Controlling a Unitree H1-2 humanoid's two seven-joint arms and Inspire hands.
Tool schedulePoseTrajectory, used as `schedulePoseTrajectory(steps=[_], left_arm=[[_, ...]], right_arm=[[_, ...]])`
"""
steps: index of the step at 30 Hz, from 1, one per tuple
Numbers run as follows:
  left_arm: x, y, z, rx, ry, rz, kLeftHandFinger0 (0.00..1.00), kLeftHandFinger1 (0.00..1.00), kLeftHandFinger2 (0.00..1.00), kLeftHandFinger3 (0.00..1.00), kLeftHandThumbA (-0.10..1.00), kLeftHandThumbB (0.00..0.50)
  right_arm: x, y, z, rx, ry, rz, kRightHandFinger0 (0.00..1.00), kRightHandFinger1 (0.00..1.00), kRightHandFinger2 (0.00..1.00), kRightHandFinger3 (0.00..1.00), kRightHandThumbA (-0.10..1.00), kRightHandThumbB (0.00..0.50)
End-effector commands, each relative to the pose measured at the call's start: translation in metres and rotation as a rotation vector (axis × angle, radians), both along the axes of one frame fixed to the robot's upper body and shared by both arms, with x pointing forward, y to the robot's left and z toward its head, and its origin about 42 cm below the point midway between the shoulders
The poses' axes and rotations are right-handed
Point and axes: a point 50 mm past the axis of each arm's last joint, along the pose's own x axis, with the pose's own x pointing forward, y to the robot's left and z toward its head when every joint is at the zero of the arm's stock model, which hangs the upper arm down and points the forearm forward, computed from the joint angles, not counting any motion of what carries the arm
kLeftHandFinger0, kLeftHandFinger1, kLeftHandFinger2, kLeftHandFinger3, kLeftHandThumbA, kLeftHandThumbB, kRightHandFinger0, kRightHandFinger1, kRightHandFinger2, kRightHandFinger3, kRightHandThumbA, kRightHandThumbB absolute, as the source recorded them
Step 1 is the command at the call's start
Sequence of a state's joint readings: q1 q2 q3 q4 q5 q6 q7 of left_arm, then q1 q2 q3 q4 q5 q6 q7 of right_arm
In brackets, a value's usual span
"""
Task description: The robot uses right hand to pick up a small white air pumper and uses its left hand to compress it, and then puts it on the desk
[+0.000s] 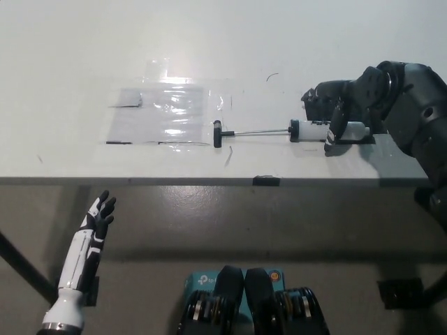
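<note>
The small white air pumper lies flat on the white desk at the right, its thin rod drawn out leftward to a black T-handle. My black right hand sits over the pump's white barrel, still open, not yet gripping it; the barrel's middle is partly hidden behind the thumb. The pump still rests on the desk. My white left hand hangs below the desk's front edge at lower left, fingers spread, holding nothing.
A sheet of clear plastic film is taped flat on the desk left of the pump handle. The desk's front edge runs across the picture's middle, with a black clip on it. Below is the grey floor.
</note>
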State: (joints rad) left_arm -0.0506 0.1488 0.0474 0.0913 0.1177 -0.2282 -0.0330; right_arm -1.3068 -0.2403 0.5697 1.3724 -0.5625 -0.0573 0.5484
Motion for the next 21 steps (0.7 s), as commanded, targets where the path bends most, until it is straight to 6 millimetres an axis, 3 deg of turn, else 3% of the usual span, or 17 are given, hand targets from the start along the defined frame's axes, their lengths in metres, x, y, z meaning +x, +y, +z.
schedulePoseTrajectory(steps=[1, 12, 13, 14, 15, 16, 17, 18, 19, 20, 21], left_arm=[[-0.009, 0.005, 0.001, -0.064, -0.014, 0.009, 1.00, 1.00, 1.00, 1.00, 1.00, 0.131], [-0.010, 0.014, 0.009, -0.089, 0.002, 0.033, 1.00, 1.00, 1.00, 1.00, 1.00, 0.156], [-0.013, 0.012, 0.006, -0.091, 0.008, 0.027, 1.00, 1.00, 1.00, 1.00, 1.00, 0.142], [-0.013, 0.011, 0.005, -0.093, 0.004, 0.018, 1.00, 1.00, 1.00, 1.00, 1.00, 0.131], [-0.015, 0.013, 0.004, -0.092, 0.002, 0.017, 1.00, 1.00, 1.00, 1.00, 1.00, 0.130], [-0.016, 0.012, 0.004, -0.093, 0.002, 0.016, 1.00, 1.00, 1.00, 1.00, 1.00, 0.131], [-0.016, 0.010, 0.003, -0.096, 0.000, 0.017, 1.00, 1.00, 1.00, 1.00, 1.00, 0.140], [-0.015, 0.009, 0.003, -0.100, 0.000, 0.017, 1.00, 1.00, 1.00, 1.00, 1.00, 0.141], [-0.013, 0.009, 0.005, -0.103, -0.003, 0.018, 1.00, 1.00, 1.00, 1.00, 1.00, 0.149], [-0.011, 0.010, 0.008, -0.104, -0.004, 0.018, 1.00, 1.00, 1.00, 1.00, 1.00, 0.150], [-0.009, 0.009, 0.010, -0.108, -0.012, 0.016, 1.00, 1.00, 1.00, 1.00, 1.00, 0.149]], right_arm=[[0.006, 0.017, 0.031, -0.040, -0.020, 0.024, 1.00, 1.00, 1.00, 1.00, 1.00, 0.321], [0.002, 0.021, 0.009, -0.057, 0.001, 0.021, 1.00, 1.00, 1.00, 1.00, 0.97, 0.302], [0.001, 0.020, 0.003, -0.064, -0.015, 0.026, 1.00, 0.93, 0.89, 0.92, 0.94, 0.328], [0.000, 0.019, -0.001, -0.026, -0.019, -0.005, 0.74, 0.58, 0.58, 0.64, 0.83, 0.334], [-0.001, 0.023, -0.005, -0.012, -0.024, -0.012, 0.47, 0.35, 0.34, 0.48, 0.75, 0.320], [-0.001, 0.022, -0.006, -0.013, -0.026, -0.012, 0.32, 0.31, 0.39, 0.48, 0.71, 0.319], [-0.001, 0.023, -0.008, -0.049, -0.049, 0.016, 0.28, 0.37, 0.53, 0.71, 0.59, 0.284], [-0.001, 0.022, -0.008, -0.041, -0.059, 0.024, 0.48, 0.64, 0.77, 0.76, 0.43, 0.280], [0.000, 0.023, -0.006, -0.062, -0.099, 0.042, 0.52, 0.69, 0.76, 0.58, 0.12, 0.257], [0.000, 0.024, -0.004, -0.072, -0.116, 0.059, 0.81, 0.91, 0.81, 0.41, -0.09, 0.237], [0.001, 0.022, -0.002, -0.082, -0.133, 0.064, 1.00, 1.00, 0.92, 0.47, -0.10, 0.221]])
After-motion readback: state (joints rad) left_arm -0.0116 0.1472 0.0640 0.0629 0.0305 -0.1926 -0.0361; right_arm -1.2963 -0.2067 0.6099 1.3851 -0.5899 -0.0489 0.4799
